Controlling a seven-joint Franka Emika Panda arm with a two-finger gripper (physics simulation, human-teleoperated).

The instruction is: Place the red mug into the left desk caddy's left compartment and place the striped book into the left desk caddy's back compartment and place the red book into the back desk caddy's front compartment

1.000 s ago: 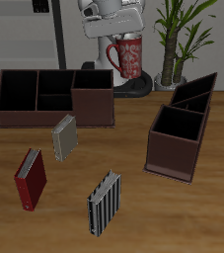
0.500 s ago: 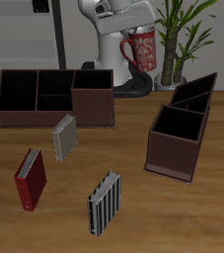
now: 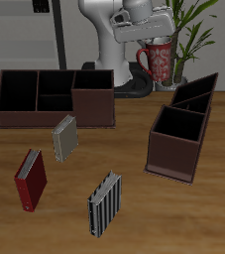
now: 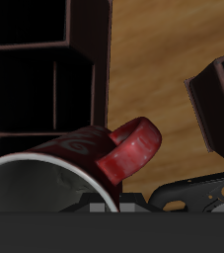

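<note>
So nothing's actually placed yet. The gripper (image 3: 156,38) is clamped on the red mug (image 3: 157,60), holding it up in the air at the far side of the table, back behind the right desk caddy, whose bins look empty. The striped book (image 3: 104,203) and red book (image 3: 30,180) both stand on the table near the front edge. The back desk caddy (image 3: 55,97) looks empty too. A plain grey book (image 3: 64,137) stands just in front of it, and a potted plant (image 3: 186,35) is right beside the mug, so watch that.

Glossy ceramic red mug (image 3: 157,60); wood-grain table (image 3: 134,198)
</note>
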